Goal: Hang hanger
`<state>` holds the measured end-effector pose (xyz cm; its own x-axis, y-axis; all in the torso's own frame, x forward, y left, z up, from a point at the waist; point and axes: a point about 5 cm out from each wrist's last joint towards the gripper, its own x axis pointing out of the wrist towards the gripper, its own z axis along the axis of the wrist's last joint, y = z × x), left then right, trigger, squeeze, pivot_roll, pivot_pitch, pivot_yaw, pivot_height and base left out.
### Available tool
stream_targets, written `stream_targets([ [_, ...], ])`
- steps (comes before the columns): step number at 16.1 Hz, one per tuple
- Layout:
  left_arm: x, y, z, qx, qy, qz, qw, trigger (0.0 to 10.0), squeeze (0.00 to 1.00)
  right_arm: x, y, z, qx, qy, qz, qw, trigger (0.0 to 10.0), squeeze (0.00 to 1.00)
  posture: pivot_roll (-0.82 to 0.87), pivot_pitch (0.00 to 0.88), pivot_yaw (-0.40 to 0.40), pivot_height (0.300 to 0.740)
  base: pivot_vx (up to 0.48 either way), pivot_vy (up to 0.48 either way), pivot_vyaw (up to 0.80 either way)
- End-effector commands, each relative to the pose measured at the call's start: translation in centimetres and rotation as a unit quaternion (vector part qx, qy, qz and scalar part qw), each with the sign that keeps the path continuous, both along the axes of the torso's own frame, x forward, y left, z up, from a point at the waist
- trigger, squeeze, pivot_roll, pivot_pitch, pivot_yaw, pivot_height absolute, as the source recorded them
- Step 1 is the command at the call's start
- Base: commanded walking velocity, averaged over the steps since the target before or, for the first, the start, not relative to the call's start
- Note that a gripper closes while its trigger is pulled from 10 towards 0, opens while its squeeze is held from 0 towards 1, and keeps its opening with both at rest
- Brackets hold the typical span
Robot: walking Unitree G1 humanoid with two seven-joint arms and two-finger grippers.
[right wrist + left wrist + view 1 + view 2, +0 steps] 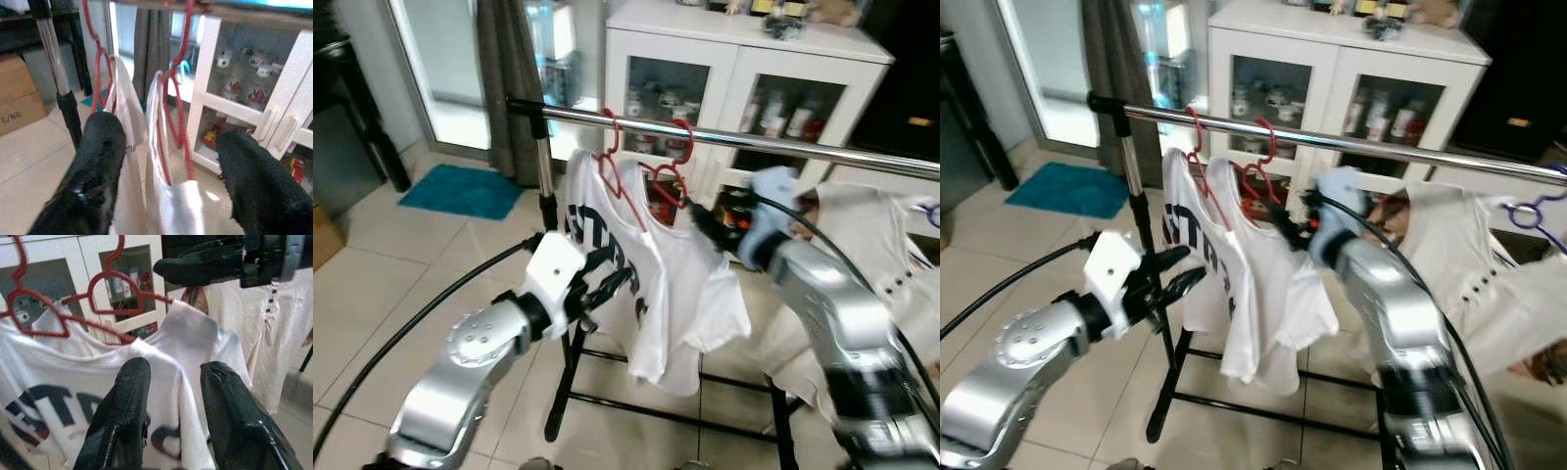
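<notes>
Two red hangers [607,162] [671,184] hook over the steel rail [783,145], one beside the other, carrying white T-shirts [680,294] with dark lettering. My right gripper [702,221] is open at the shoulder of the right-hand hanger. In the right wrist view its fingers [98,147] straddle the red wire [168,147] and the white cloth without closing. My left gripper [607,284] is open lower down, in front of the printed shirt. The left wrist view has its fingers [132,391] apart just short of the lettering [54,406].
The rack's upright post [546,166] and black base bars [656,406] stand under the shirts. A beige garment [871,245] and a purple hanger [1528,211] hang further right. Behind are a white glass-door cabinet [734,69], a teal mat [460,191] and a cardboard box [19,105].
</notes>
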<state>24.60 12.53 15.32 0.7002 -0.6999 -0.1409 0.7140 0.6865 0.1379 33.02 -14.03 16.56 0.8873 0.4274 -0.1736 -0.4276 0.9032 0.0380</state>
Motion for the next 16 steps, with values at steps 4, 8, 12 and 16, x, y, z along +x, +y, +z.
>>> stream_targets([
  [4,-0.4,0.0,0.2,0.010,0.005,-0.037,0.999,10.0,0.00,3.3,-1.0,0.4,-0.032,-0.001,-0.057,0.998,10.0,1.00,-0.02,0.000,-0.043,0.710,0.000,0.000,0.00],
  [8,-0.4,-0.3,0.1,0.012,0.007,-0.052,0.999,10.0,0.00,5.4,-0.9,0.7,-0.039,-0.009,-0.067,0.997,10.0,0.00,-0.01,0.000,-0.038,0.710,0.000,0.000,0.00],
  [12,-0.5,-0.2,0.3,0.012,0.006,-0.049,0.999,10.0,0.00,6.2,0.4,0.3,-0.023,0.002,-0.039,0.999,10.0,0.00,0.00,0.000,-0.044,0.710,0.000,0.000,0.00],
  [16,-0.8,-0.2,0.2,0.010,0.010,-0.049,0.999,10.0,0.00,6.5,0.8,-0.2,-0.019,0.012,-0.025,0.999,10.0,0.00,0.00,0.000,-0.051,0.710,0.000,0.000,0.00],
])
